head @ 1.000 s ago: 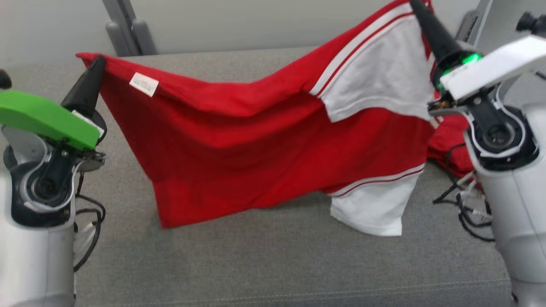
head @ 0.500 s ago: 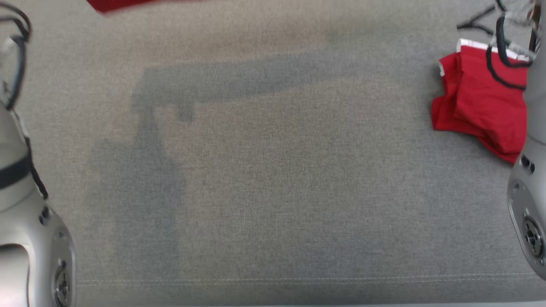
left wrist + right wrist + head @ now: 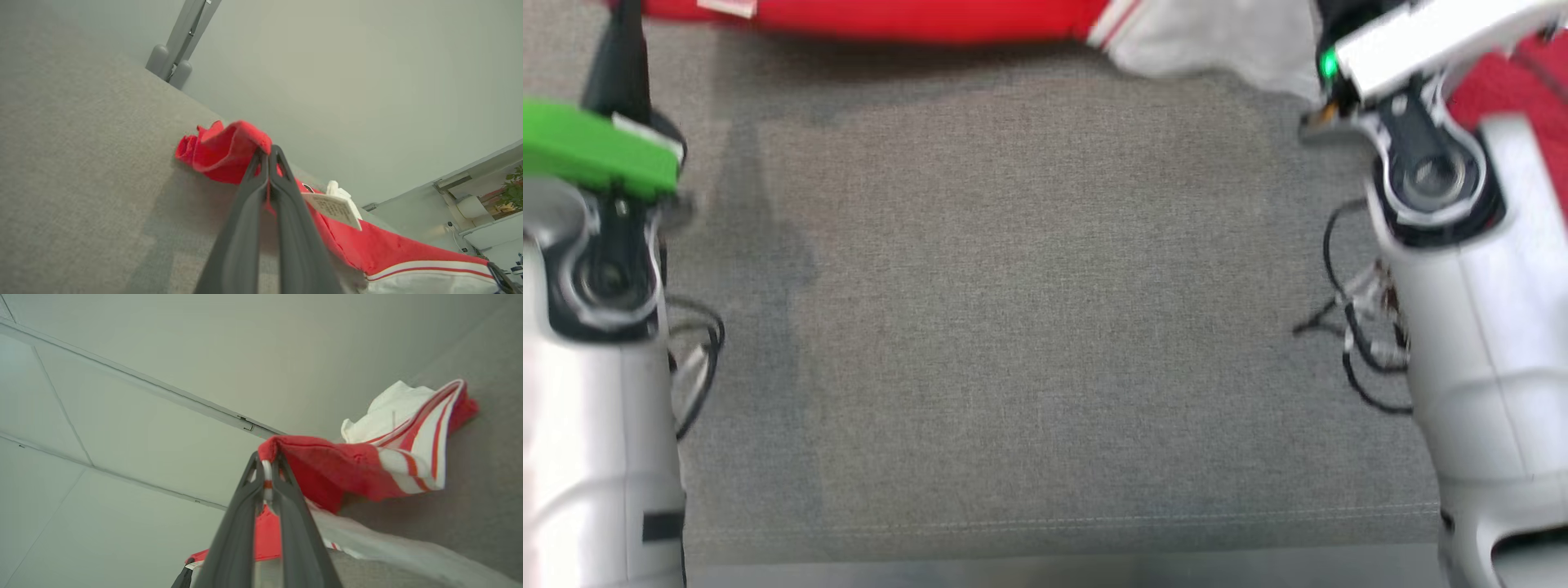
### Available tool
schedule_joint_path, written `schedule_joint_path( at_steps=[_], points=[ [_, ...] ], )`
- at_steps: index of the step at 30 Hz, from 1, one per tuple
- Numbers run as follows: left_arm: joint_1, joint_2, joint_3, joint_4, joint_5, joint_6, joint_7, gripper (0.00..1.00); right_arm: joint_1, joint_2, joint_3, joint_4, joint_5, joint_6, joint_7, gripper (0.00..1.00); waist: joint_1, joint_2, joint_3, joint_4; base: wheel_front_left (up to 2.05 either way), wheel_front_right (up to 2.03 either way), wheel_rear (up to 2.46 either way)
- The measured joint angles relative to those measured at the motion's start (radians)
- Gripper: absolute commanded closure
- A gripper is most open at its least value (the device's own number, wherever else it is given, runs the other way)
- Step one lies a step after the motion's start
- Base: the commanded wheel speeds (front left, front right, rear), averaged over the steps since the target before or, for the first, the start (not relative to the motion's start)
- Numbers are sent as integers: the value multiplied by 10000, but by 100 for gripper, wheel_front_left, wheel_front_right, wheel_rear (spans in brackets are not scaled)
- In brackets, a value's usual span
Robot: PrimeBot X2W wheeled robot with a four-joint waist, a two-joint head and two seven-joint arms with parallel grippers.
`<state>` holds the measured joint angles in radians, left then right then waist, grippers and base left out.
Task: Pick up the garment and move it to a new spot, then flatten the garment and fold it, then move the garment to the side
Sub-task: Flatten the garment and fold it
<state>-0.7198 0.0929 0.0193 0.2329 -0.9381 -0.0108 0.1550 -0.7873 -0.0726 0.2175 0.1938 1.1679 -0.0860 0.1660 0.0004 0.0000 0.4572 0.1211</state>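
The garment is red with white striped sleeves and stretches across the top edge of the head view, between my two grippers. My left gripper is shut on a bunched red corner of the garment; a white label hangs close by. In the head view the left gripper rises at the upper left. My right gripper is shut on a red-and-white striped edge of the garment, whose sleeve folds over to the right. In the head view the right gripper is at the upper right.
The grey fabric surface spreads below the garment, with a stitched seam near its front edge. A second red cloth bundle lies behind my right arm. Loose black cables hang beside each forearm. A pale wall stands behind the surface.
The head camera has swung, so the garment and grippers now sit at the top edge of its view. Both grippers still hold the garment.
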Motion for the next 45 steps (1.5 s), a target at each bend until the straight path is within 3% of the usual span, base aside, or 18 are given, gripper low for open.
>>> schedule_joint_path(
  at_steps=[8, 14, 23, 31, 36, 45],
  points=[
    [2025, -201, 702, 673, -497, -479, -871, 100, 2874, 29, -138, 86, 608, 587, -426, 100, -1, 0, -480, -90, 0, 0, 0],
    [2826, -311, 790, 897, -784, -600, -961, 100, 3951, 92, -105, -46, 949, 765, -598, 100, -3, 0, -1227, -80, 0, 0, 0],
    [4068, -313, 901, 1076, -915, -681, -991, 100, 5591, 134, 178, -903, 1371, 761, -594, 100, -3, 0, -2451, -133, 0, 0, 0],
    [5166, -336, 895, 953, -957, -577, -953, 100, 7032, 169, 31, -1371, 1726, 353, -612, 100, -4, 0, -3574, -262, 0, 0, 0],
    [6039, -347, 683, 895, -840, -230, -665, 100, 8278, 119, 10, -1352, 1626, -130, -686, 100, -4, 1, -4244, -311, 0, 0, 0],
    [7006, -351, 573, 433, -803, 81, -485, 100, 9209, 77, 25, -1641, 1498, -228, -788, 100, -4, 1, -4736, -431, 0, 0, 0]
  ],
)
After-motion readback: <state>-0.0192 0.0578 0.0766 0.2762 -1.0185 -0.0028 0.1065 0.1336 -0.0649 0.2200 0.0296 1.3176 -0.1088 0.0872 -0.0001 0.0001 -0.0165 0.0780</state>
